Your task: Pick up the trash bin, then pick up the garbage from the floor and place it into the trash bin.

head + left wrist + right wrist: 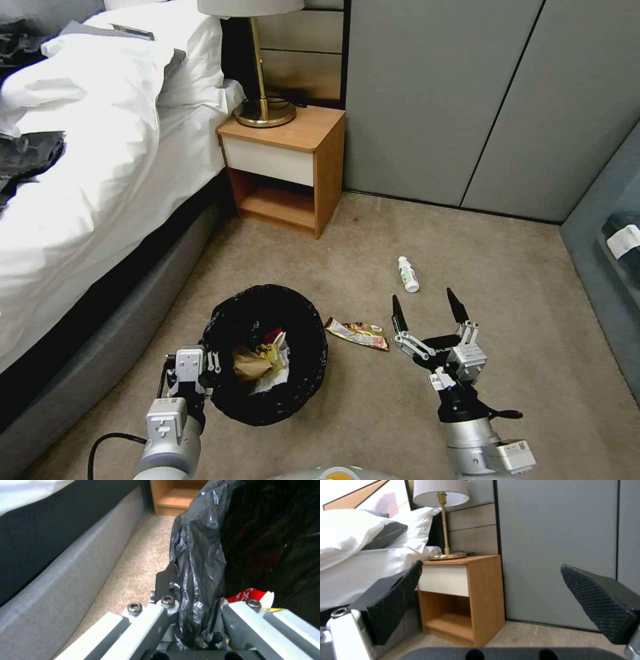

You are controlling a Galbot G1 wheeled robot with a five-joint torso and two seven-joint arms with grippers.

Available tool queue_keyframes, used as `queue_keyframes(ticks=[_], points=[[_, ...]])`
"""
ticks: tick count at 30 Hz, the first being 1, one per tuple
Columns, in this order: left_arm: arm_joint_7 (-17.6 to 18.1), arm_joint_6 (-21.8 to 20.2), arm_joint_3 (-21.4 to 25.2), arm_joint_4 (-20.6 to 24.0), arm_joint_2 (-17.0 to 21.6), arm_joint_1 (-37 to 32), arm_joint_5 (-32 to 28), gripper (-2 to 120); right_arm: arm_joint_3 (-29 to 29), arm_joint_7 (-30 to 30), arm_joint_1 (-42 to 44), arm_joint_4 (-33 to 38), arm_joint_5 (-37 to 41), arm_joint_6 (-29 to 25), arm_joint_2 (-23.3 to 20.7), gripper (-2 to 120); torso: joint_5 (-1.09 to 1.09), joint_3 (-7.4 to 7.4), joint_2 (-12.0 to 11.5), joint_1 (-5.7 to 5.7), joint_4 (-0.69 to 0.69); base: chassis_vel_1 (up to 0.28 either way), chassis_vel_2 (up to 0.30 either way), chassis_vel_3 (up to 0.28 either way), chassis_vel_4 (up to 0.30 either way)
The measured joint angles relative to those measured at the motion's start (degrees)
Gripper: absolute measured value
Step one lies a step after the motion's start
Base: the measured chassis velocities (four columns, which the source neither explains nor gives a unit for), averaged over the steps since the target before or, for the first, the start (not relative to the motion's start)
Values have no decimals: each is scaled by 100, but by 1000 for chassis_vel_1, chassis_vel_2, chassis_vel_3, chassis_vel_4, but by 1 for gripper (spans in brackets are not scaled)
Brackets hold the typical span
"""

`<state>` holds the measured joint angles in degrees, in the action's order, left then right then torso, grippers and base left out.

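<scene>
Gripping the near-left rim of the trash bin [267, 353], left pincer [200, 368] is clamped on the black liner; bin sits at near left beside the bed [100, 200]. Right pincer [430, 310] hangs spread wide and empty above the carpet. Remaining garbage: snack wrapper [358, 333] just right of the bin, small white bottle [408, 274] farther off. Risk: the pincer may hold liner alone, so the bag could slip or the bin tip. Bin wall under the liner is hidden.
</scene>
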<state>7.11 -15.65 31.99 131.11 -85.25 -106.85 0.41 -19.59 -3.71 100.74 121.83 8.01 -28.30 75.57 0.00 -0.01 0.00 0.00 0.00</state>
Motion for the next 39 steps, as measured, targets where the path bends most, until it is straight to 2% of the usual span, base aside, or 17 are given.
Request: queue_keyframes(ticks=[14, 25, 28, 30, 31, 32, 33, 34, 39], points=[[0, -10, 23, -3, 13, 23, -7, 1, -124, 112, -253, 4, 23, 52, -86, 100, 0, 1, 0, 1, 0, -161, 165, 169, -174], [1, -17, 34, -20, 25, 29, -13, 1, -347, 296, -543, -241, -238, -43, -267, 100, 0, 0, 0, 0, -1, -37, 35, 24, -33], [2, -17, 37, -21, 36, 21, -15, 1, -442, 528, -610, -346, -278, 49, -452, 100, 1, 0, 0, 0, -1, 0, 0, 0, 0], [4, -17, 37, -20, 39, 18, -16, 1, -506, 1012, -739, -539, -325, 193, -789, 100, 1, 0, 0, 0, -1, 0, 0, 0, 0], [4, -17, 37, -20, 39, 18, -16, 1, -506, 1012, -739, -539, -325, 193, -789, 100, 1, 0, 0, 0, -1, 0, 0, 0, 0], [5, -17, 33, -20, 41, 11, -16, 1, -510, 1422, -826, -683, -319, 253, -1022, 100, 1, 1, 0, 0, 0, 0, 0, 0, 0], [5, -17, 32, -21, 43, 6, -16, 1, -496, 1572, -869, -753, -323, 289, -1135, 100, 1, 1, 0, 0, -1, 0, 0, 0, 0], [6, -17, 32, -18, 52, -8, -15, 1, -385, 1961, -1020, -965, -368, 413, -1445, 100, 1, 1, 0, 0, 0, 0, 0, 0, 0], [8, -15, 51, 10, 68, -44, -15, 1, 66, 2494, -1406, -1458, -549, 644, -1862, 100, 1, 1, 0, 0, 0, 0, 0, 0, 0]])
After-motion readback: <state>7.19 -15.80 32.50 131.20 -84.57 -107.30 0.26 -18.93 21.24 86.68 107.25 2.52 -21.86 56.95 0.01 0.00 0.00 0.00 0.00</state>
